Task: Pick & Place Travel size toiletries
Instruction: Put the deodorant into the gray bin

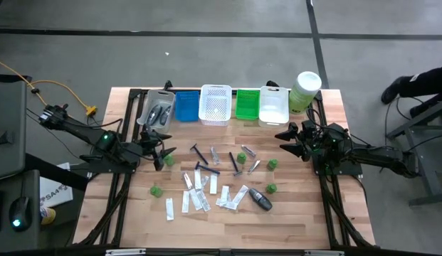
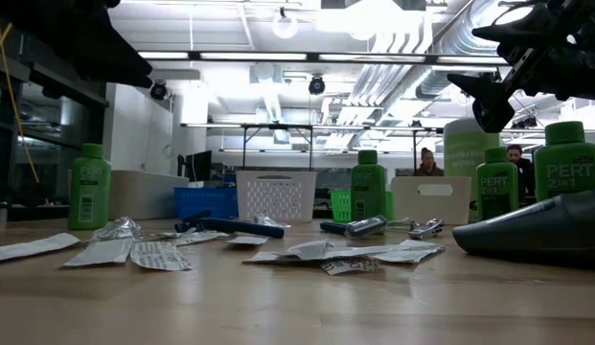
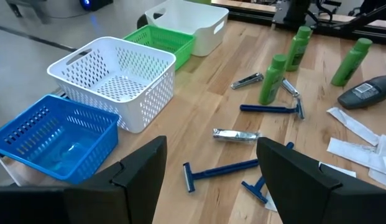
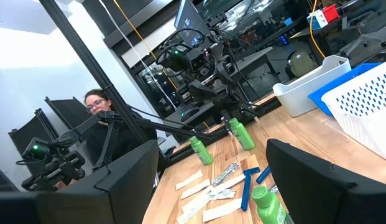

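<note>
The travel size toiletries lie spread over the middle of the wooden table: green bottles (image 1: pixel 241 156) standing upright, blue-handled razors (image 1: pixel 199 151), white sachets (image 1: pixel 196 193), silvery tubes (image 1: pixel 215 154) and a dark grey oval piece (image 1: pixel 260 200). My left gripper (image 1: pixel 160 153) hovers open at their left edge, with a green bottle (image 1: pixel 169 162) close beside it. In its wrist view the left gripper (image 3: pixel 211 152) has nothing between its fingers, and a razor (image 3: pixel 220 170) lies beyond them. My right gripper (image 1: pixel 288 141) hangs open at the right, above the table, and holds nothing (image 4: pixel 211 158).
Along the far edge stands a row of baskets: grey (image 1: pixel 158 107) with dark pieces inside, blue (image 1: pixel 186 105), white (image 1: pixel 215 104), green (image 1: pixel 247 104) and a white bin (image 1: pixel 273 105). A pale-green canister (image 1: pixel 306 89) stands at the far right. People (image 2: pixel 426 163) sit in the room beyond.
</note>
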`<state>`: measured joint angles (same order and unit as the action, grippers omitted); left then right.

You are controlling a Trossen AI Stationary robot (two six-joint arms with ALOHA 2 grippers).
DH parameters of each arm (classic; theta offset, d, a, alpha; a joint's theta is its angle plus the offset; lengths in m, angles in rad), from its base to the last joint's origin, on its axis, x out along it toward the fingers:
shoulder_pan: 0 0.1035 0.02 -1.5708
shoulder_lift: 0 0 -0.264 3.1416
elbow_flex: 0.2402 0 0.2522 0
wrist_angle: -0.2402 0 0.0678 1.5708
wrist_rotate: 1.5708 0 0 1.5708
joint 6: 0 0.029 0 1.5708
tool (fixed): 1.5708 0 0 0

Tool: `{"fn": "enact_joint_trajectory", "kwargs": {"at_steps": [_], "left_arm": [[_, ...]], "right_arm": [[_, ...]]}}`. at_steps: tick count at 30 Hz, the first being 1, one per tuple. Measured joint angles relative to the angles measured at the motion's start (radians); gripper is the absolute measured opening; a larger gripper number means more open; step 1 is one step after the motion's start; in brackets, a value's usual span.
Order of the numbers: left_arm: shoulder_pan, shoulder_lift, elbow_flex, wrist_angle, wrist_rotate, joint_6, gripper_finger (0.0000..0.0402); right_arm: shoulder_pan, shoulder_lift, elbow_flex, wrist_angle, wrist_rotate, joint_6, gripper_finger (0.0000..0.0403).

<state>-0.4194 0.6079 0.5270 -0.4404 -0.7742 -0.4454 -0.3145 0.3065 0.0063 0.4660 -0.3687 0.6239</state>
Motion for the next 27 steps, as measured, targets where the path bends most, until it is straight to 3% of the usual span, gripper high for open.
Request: {"fn": "enact_joint_trajectory", "kwargs": {"at_steps": [11, 16, 22, 27], "left_arm": [[0.0, 0.0, 0.0, -0.004, 0.027, 0.006, 0.0248], [0.0, 0.0, 0.0, -0.004, 0.027, -0.01, 0.0248], [0.0, 0.0, 0.0, -0.003, 0.027, -0.022, 0.0248], [0.0, 0.0, 0.0, -0.003, 0.027, -0.024, 0.0248]], "right_arm": [[0.0, 0.0, 0.0, 0.001, 0.0, 0.005, 0.0293], [0.0, 0.0, 0.0, 0.031, -0.011, 0.176, 0.0293], [0.002, 0.0, 0.022, 0.064, -0.198, 0.138, 0.0293], [0.041, 0.001, 0.071, 0.063, -0.192, 0.134, 0.0293]]}}
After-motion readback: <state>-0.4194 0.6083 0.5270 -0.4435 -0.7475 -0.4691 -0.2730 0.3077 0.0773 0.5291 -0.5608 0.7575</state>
